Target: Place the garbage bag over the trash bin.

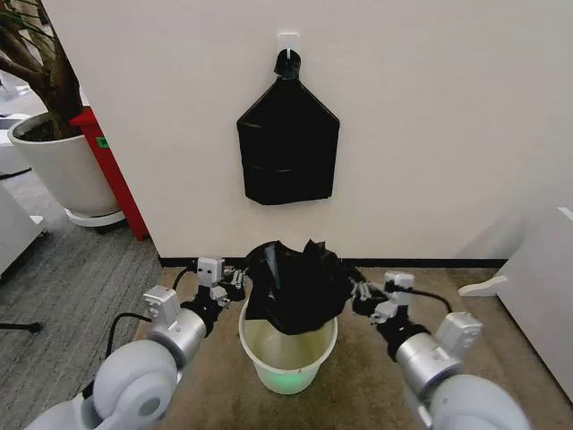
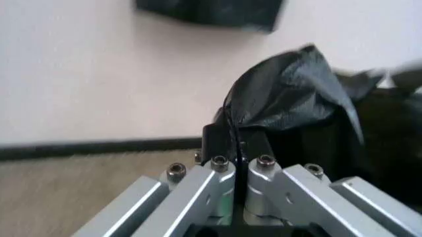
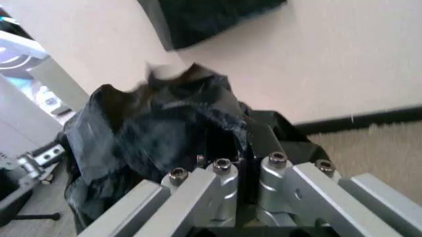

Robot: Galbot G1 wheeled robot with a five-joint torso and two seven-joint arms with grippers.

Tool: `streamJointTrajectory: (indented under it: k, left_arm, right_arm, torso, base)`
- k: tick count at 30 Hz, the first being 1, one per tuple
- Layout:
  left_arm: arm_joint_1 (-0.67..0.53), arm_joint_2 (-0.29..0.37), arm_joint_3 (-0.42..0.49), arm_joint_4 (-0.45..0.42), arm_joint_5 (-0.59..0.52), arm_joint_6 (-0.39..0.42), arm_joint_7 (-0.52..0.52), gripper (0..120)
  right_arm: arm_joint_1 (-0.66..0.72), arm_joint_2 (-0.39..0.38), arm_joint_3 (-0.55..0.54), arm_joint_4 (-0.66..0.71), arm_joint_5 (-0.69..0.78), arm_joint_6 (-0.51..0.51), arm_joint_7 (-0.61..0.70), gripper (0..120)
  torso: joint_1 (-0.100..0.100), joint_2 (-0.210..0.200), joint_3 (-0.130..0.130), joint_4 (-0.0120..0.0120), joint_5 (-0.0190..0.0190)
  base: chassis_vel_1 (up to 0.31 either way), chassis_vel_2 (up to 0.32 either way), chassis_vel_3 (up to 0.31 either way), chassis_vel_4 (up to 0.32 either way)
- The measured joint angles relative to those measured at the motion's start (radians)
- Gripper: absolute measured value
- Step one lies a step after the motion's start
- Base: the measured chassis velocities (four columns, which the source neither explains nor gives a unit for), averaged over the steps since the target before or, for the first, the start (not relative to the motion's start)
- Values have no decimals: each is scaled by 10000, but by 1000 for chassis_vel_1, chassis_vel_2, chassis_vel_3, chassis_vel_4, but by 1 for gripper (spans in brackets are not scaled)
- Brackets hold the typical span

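Black garbage bag [image 1: 295, 287] hangs bunched above your trash bin [image 1: 288, 351], left hand [image 1: 238, 287] at nine o'clock and right hand [image 1: 358, 294] at three clamped on its edges (rim uncovered, I judge).

Garbage bag [image 1: 295, 285] held bunched above trash bin [image 1: 288, 358] – bundle of bags [image 1: 288, 143] on wall behind, plant pot [image 1: 63, 166] far left.
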Motion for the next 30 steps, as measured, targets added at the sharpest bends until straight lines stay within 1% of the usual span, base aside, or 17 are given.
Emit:
streamJointTrajectory:
  k: [2, 5, 9, 10, 11, 14, 16, 20, 23, 25, 26, 30]
  left_arm:
    - [319, -138, -56, 212, 72, -141, -126, 0]
    - [636, -232, -110, 215, 150, -233, -192, 0]
    - [1447, -552, -156, -32, 416, -403, -441, 0]
    - [1789, -709, -159, -218, 473, -458, -616, 0]
    - [1789, -709, -159, -218, 473, -458, -616, 0]
    - [2418, -1030, -200, -619, 563, -544, -956, 0]
    - [2951, -1271, -224, -880, 677, -614, -1286, 0]
    - [3438, -1480, -259, -1152, 871, -696, -1667, 0]
    - [3875, -1759, -314, -1331, 1060, -753, -2079, 0]
    - [4192, -2002, -317, -1199, 1241, -865, -2253, 0]
    - [4192, -2002, -317, -1199, 1241, -865, -2253, 0]
    - [4428, -2473, -142, -344, 1940, -1237, -2255, 0]
  right_arm:
    - [18, 268, -337, -264, -289, 14, 144, 0]
    - [-14, 418, -523, -349, -418, 18, 252, 0]
    - [-250, 644, -832, -256, -473, -7, 611, 0]
    - [-460, 705, -855, -159, -565, -15, 759, 0]
    - [-460, 705, -855, -159, -565, -15, 759, 0]
    - [-868, 796, -855, 104, -641, -131, 1408, 0]
    - [-1082, 914, -816, 308, -575, -180, 2181, 0]
    - [-1212, 1077, -754, 386, -418, -311, 2955, 0]
    - [-1342, 1320, -822, 384, -292, -538, 3614, 0]
    - [-1509, 1543, -870, 287, -103, -739, 3985, 0]
    - [-1509, 1543, -870, 287, -103, -739, 3985, 0]
    - [-1604, 1878, -1031, -141, -135, -868, 4195, 0]
  torso:
    - [0, 0, 0, 3, 0]
    - [0, 0, -1, 2, 3]
    - [0, 0, -1, 2, 2]
    - [0, 0, -2, 3, 2]
    - [0, 0, -2, 3, 2]
    - [0, 0, -2, 0, 2]
    - [0, 0, -2, 1, 1]
    - [0, 0, -3, 1, 3]
    - [0, 1, -3, 2, 4]
    - [0, 1, -3, 1, 4]
    - [0, 1, -3, 1, 4]
    - [0, 1, -3, 3, 2]
  base:
    - [0, 0, 0, 0]
    - [0, 0, 0, 0]
    - [0, 0, 0, 0]
    - [0, 0, 0, 0]
    - [0, 0, 0, 0]
    - [0, 0, 0, 0]
    - [0, 0, 0, 0]
    - [0, 0, 0, 0]
    - [0, 0, 0, 0]
    - [0, 0, 0, 0]
    - [0, 0, 0, 0]
    - [0, 0, 0, 0]
